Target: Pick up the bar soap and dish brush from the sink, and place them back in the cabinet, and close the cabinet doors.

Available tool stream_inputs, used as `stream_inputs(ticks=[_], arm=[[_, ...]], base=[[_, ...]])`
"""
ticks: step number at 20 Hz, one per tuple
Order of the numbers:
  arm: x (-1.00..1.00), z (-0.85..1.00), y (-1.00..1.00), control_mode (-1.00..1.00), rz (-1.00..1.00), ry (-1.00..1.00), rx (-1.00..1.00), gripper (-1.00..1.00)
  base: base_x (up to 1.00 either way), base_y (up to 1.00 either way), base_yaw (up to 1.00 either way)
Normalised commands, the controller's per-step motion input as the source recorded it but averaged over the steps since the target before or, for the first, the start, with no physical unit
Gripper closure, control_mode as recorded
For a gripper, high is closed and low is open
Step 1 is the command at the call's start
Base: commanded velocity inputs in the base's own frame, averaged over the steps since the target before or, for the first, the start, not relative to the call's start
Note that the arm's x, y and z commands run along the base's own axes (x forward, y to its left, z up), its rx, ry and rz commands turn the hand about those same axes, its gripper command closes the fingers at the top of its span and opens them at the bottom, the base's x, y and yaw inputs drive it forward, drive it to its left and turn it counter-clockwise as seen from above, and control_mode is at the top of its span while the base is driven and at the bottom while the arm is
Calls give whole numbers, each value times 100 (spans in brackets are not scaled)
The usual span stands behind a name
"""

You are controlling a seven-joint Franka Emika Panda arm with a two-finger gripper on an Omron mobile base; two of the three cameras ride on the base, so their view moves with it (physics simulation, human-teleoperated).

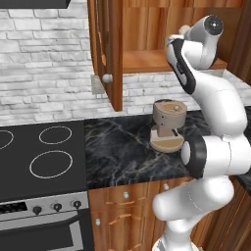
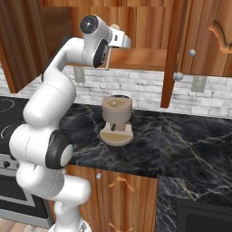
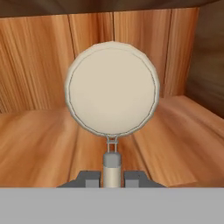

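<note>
The gripper (image 3: 112, 177) is clamped on the thin handle of the brush (image 3: 112, 89) — its round cream head sticks out in front, above the shelf (image 3: 39, 148) inside the cabinet (image 1: 147, 34). The back wall is close behind it. Both doors (image 1: 105, 49) are open. Below, a brown coffee machine (image 2: 116, 118) stands on the dark counter (image 2: 181, 140) — near its back edge.

Both base cams sit behind the arm, one off its left and one off its right, looking forward and down at the same stretch of bench (image 1: 122, 147) and the open cabinet (image 1: 147, 61) above it (just mirrored angles). The hand cam sits inside the cabinet, close up, facing its back wall.
</note>
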Motion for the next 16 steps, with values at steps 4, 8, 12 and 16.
stream_inputs(ticks=[4, 8, 12, 16], arm=[[40, 0, 0, -100, 0, 0, 0, 100], [29, 0, 0, -100, 0, 0, 0, 100], [27, 0, 0, -100, 0, -1, 0, 100], [21, -3, 0, -100, 0, -8, 0, 100]], base=[[0, 0, 0], [0, 0, 0], [0, 0, 0], [0, 0, 0]])
